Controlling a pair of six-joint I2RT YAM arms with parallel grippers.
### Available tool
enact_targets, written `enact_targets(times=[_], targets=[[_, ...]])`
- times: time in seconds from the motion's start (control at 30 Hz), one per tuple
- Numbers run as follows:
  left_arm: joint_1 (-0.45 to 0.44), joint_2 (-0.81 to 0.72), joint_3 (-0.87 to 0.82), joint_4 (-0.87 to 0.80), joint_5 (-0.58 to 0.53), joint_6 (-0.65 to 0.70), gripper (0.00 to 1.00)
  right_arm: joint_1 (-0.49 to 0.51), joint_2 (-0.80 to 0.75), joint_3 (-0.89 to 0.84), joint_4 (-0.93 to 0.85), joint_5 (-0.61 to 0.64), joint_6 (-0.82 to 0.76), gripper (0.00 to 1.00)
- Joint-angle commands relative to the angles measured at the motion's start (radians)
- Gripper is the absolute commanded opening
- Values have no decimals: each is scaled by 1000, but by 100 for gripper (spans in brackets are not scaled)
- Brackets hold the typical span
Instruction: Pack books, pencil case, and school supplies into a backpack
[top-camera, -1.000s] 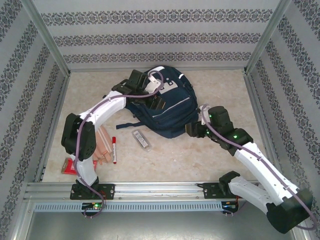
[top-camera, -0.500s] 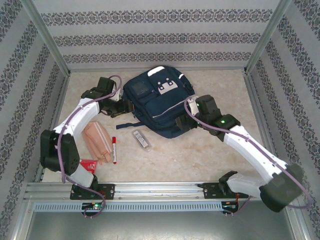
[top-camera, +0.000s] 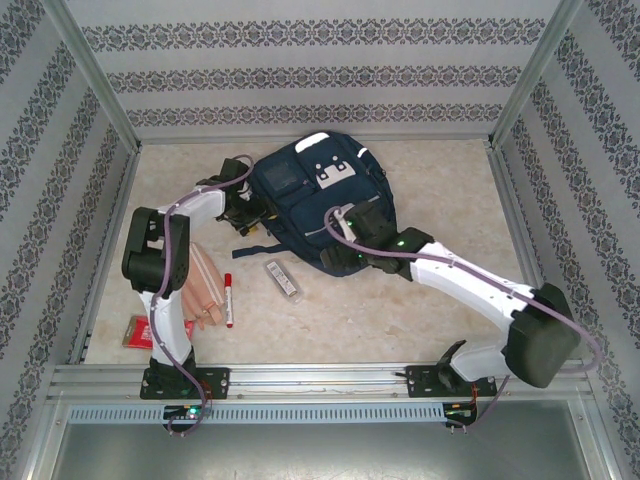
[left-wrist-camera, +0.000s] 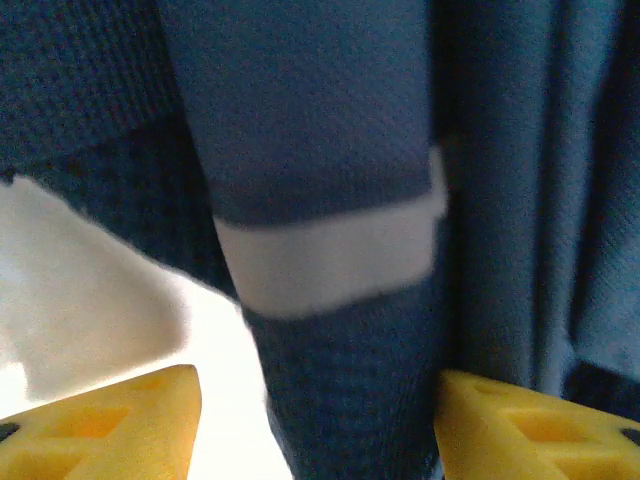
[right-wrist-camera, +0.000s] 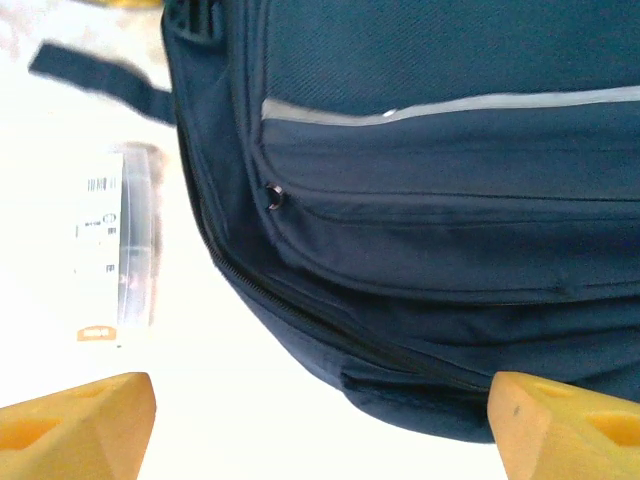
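Centrally in the top view, the backpack (top-camera: 290, 190) is laid flat on the surface (top-camera: 450, 180), its white patch (top-camera: 335, 172) bearing dark marks that cannot be read as writing. A barcode label (right-wrist-camera: 100, 185) and a small orange tag (right-wrist-camera: 95, 333) are carried by the pencil case (right-wrist-camera: 125, 240) at the left of the right wrist view; the print is too small to be read. The case is set just beside the backpack's lower-left edge, not touching it. The right pincer (right-wrist-camera: 320, 425) is held wide apart over that edge, clamped on nothing. A white-banded navy strap (left-wrist-camera: 310, 120) is flanked by the fingers of the left pincer (left-wrist-camera: 320, 420); whether it is squeezed cannot be told. Bare surface is left to the right of the backpack and along the bottom of the top view. The marker (top-camera: 228, 298), pink striped pouch and red packet (top-camera: 137, 330) are gathered at the lower left.
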Motion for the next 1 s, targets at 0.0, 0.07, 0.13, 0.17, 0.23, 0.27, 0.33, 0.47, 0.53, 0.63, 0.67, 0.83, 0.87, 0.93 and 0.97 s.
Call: enact_targets(times=[0.0,0.07,0.13,0.17,0.23,0.27,0.33,0.47,0.53,0.63,0.67,0.83,0.87,0.93,0.97], targets=[[-17,20,35,58,-84,-13,50,49,79,3,30,32,-123,87],[-22,29,55,35,-87,-4,38,82,131,18,36,49,-201,86],[-28,20,58,38,-65,0,20,91,192,48,23,118,-209,84],[-34,12,57,36,-63,3,14,86,214,60,20,144,-205,81],[-44,-17,49,21,-68,18,0,68,257,75,18,209,-189,77],[-48,-33,40,19,-69,18,0,56,271,76,26,231,-189,76],[-57,-71,17,18,-58,12,0,38,303,82,40,303,-210,72],[-84,-132,-14,-6,-20,-13,0,-17,331,112,47,428,-214,69],[-112,-157,-30,-12,-20,-12,0,-86,330,123,48,410,-158,69],[-162,-169,-54,-8,-46,-37,0,-188,352,145,45,370,-62,68],[-174,-169,-63,1,-41,-60,0,-210,357,153,41,339,-45,68],[-210,-148,-139,109,18,-266,0,-238,278,99,99,88,10,73],[-214,-145,-150,129,35,-302,0,-234,247,65,129,49,9,74],[-226,-138,-172,176,67,-371,0,-222,162,-34,208,-26,9,74],[-233,-137,-176,196,82,-395,0,-214,115,-91,253,-58,10,73]])
